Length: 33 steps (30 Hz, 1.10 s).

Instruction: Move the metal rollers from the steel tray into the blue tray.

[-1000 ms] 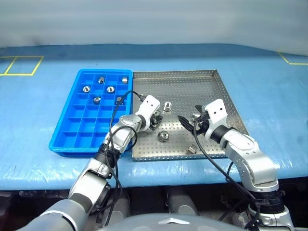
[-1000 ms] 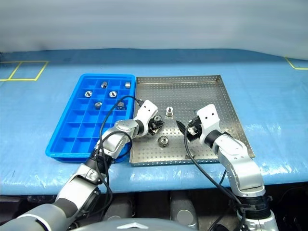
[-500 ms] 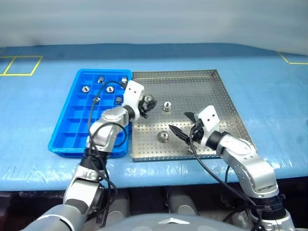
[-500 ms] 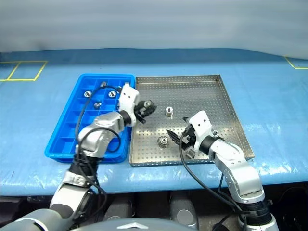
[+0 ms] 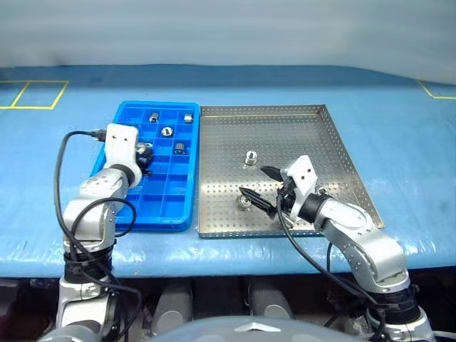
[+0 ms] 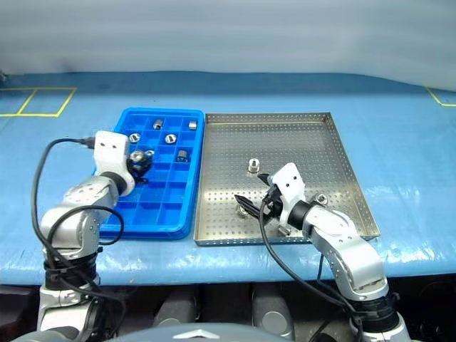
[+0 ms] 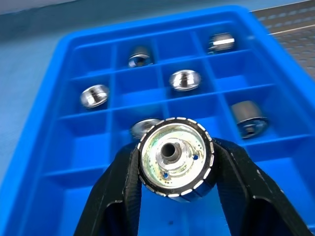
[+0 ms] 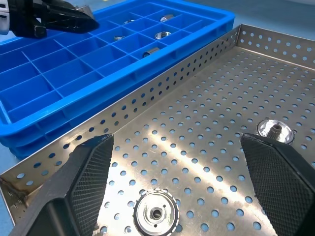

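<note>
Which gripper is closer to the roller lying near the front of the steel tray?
Right. The right gripper hangs open straddling that roller; the left gripper is off over the blue tray, shut on another roller.

Left gripper fingers clamped tight, right gripper fingers spread wide

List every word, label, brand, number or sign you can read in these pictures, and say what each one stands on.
None: no readable text on the blue tray, the steel tray, the metal rollers or either pincer.
Only sign: yellow outlined squares on the blue table cover, without lettering.
</note>
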Tool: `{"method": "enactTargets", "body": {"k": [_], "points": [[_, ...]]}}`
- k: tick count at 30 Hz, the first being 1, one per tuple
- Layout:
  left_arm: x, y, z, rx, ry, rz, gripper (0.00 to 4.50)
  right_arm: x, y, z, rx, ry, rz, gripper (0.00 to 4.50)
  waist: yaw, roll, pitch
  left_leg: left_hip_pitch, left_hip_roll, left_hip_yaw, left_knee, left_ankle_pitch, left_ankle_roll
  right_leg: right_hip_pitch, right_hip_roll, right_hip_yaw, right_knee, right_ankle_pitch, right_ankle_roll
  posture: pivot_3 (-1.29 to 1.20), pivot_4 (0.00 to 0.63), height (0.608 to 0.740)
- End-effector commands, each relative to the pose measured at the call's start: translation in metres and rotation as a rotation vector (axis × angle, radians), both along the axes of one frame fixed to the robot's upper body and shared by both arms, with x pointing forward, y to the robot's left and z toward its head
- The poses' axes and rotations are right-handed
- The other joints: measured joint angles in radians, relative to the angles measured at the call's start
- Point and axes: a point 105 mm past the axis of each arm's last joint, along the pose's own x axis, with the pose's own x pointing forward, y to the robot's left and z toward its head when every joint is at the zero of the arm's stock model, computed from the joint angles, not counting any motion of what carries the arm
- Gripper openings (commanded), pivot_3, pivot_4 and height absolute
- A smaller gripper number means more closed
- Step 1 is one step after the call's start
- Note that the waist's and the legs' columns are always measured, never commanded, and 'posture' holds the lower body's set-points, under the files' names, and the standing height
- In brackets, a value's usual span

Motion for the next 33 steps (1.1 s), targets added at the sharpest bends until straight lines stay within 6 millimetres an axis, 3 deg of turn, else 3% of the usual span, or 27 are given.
{"method": "enactTargets", "body": {"k": [1,12,15,19,22,25,28,30,33], "points": [[0.003,0.009,0.008,0.023,-0.056,0.093,1.84,0.006,-0.001,0.007,-0.018,-0.037,-0.008,4.33,0.010,0.000,0.000,0.000,0.000,0.000,0.000,0.000,0.000,0.000,0.000,0.000,0.000,0.000,0.000,0.04,0.150,0.740],[0.005,0.035,-0.004,0.026,-0.039,0.258,1.84,0.010,-0.007,0.003,-0.026,-0.028,-0.061,4.33,0.017,0.000,0.000,-0.001,0.000,0.000,-0.001,0.000,0.000,-0.001,0.000,0.000,-0.001,0.000,0.000,0.03,0.150,0.740],[0.010,0.031,-0.007,0.034,-0.029,0.236,1.84,0.016,-0.011,0.004,-0.023,-0.034,-0.107,4.33,0.018,0.000,0.000,-0.001,0.000,0.000,0.000,0.000,0.000,0.000,0.000,0.000,0.000,0.000,0.000,0.02,0.150,0.740],[0.015,0.023,-0.001,0.012,-0.058,0.216,3.19,0.016,-0.011,0.005,-0.019,-0.039,-0.109,4.33,0.018,0.000,0.000,-0.001,0.000,0.000,0.000,0.000,0.000,0.000,0.000,0.000,-0.001,0.000,0.000,0.01,0.150,0.740],[0.020,0.009,0.010,-0.030,-0.121,0.166,3.19,0.015,-0.011,0.005,-0.019,-0.042,-0.111,4.33,0.018,0.000,0.000,-0.001,0.000,0.000,0.000,0.000,0.000,0.000,0.000,0.000,-0.001,0.000,0.000,0.01,0.150,0.740],[0.025,-0.037,0.035,-0.135,-0.249,-0.043,3.19,0.014,-0.013,0.009,-0.013,-0.058,-0.127,4.33,0.017,0.000,0.000,-0.001,0.000,0.000,0.000,0.000,0.000,0.000,0.000,0.000,-0.001,0.000,0.000,-0.01,0.150,0.740],[0.003,-0.125,0.048,-0.304,-0.246,-0.551,3.19,0.012,-0.017,0.011,-0.028,-0.067,-0.146,4.33,0.022,0.000,0.000,-0.003,0.000,0.000,0.000,0.000,0.000,-0.001,-0.001,0.000,-0.001,0.000,0.000,-0.02,0.150,0.740],[-0.022,-0.164,0.037,-0.330,-0.134,-0.839,3.19,0.011,-0.024,0.011,-0.067,-0.078,-0.171,4.33,0.017,0.000,0.000,-0.003,-0.001,0.000,0.000,0.000,0.000,-0.001,-0.001,0.000,-0.002,0.000,0.000,-0.04,0.150,0.740],[-0.042,-0.183,0.007,-0.221,0.045,-1.030,3.19,0.011,-0.037,0.014,-0.099,-0.092,-0.235,4.33,-0.007,0.000,0.000,-0.003,0.000,0.001,0.000,-0.001,0.001,-0.001,-0.001,0.000,-0.002,0.000,0.000,-0.07,0.150,0.740]]}}
